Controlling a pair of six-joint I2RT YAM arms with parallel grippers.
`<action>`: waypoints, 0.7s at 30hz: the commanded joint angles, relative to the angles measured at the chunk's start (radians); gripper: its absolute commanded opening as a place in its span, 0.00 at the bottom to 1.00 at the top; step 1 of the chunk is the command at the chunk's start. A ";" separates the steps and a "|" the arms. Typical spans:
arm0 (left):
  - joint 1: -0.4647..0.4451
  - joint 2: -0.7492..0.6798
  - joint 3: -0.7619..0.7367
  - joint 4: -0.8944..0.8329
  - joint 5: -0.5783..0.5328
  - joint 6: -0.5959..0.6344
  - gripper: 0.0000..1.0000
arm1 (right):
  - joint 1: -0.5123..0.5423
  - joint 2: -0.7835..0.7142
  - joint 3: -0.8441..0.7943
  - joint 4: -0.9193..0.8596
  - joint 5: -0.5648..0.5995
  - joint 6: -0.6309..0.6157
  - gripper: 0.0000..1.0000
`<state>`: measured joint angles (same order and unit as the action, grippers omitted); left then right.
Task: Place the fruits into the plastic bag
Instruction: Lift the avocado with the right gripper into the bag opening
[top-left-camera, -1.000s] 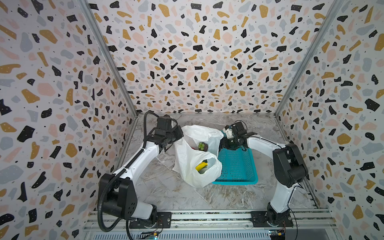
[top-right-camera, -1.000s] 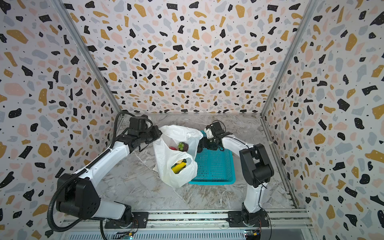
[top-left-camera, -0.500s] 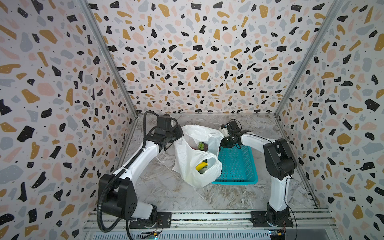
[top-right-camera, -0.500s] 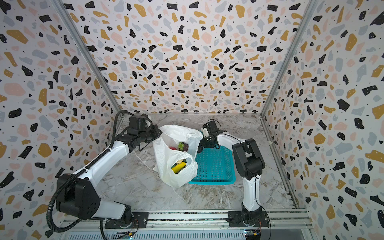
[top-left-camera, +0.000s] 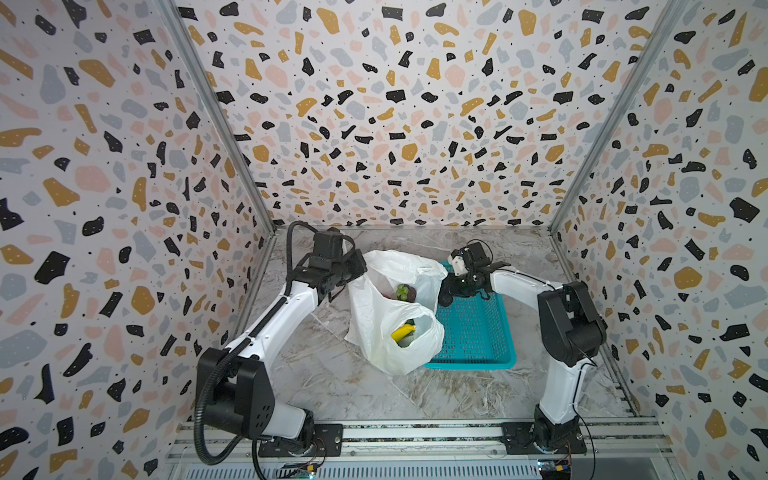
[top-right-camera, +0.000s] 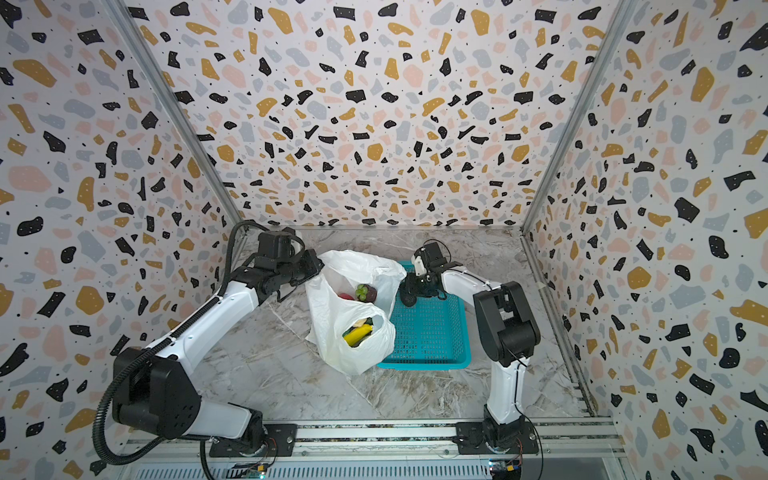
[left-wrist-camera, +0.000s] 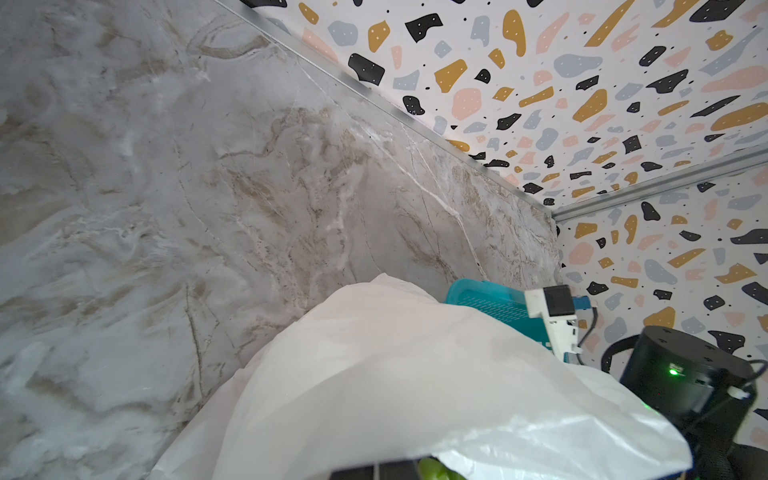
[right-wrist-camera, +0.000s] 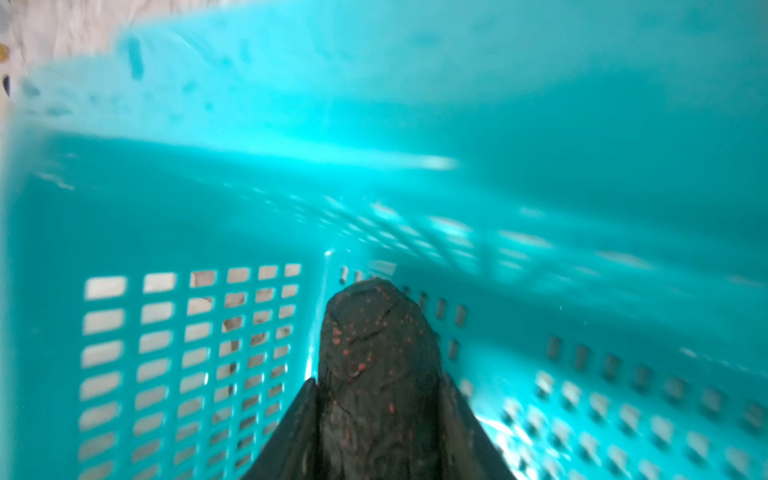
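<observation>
Nearest the rail, the plastic bag (top-left-camera: 376, 349) lies on the counter (top-left-camera: 316, 386), overlapping one edge of the teal basket (top-left-camera: 469, 366). At least 3 fruits show inside it: a yellow banana (top-left-camera: 403, 332) and, further back, a maroon fruit (top-left-camera: 405, 293) with a red one beside it.

At the bag's far rim, the left gripper (top-left-camera: 358, 272) has its jaws fully closed on the plastic.

Beyond, the right gripper (top-left-camera: 445, 294) sits in the basket's far corner. The blurred wrist view shows its jaws pressed against both sides of a dark speckled fruit (right-wrist-camera: 376, 345).

Step in hand: pickup. Next move, as judged: lift clear of the basket wall, carry over the bag's mouth, release.
</observation>
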<state>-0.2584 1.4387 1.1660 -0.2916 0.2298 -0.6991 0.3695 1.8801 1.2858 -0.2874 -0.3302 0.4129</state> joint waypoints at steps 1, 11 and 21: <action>0.001 -0.012 0.031 0.009 0.009 0.013 0.00 | -0.046 -0.170 -0.008 0.003 0.054 0.030 0.29; 0.000 -0.008 0.031 0.024 0.028 0.024 0.00 | 0.042 -0.411 0.046 0.135 -0.101 -0.078 0.31; 0.000 -0.029 0.017 0.023 0.024 0.026 0.00 | 0.300 -0.234 0.175 0.057 -0.270 -0.226 0.34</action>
<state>-0.2584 1.4380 1.1660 -0.2909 0.2493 -0.6914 0.6376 1.5997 1.4040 -0.1753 -0.5556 0.2501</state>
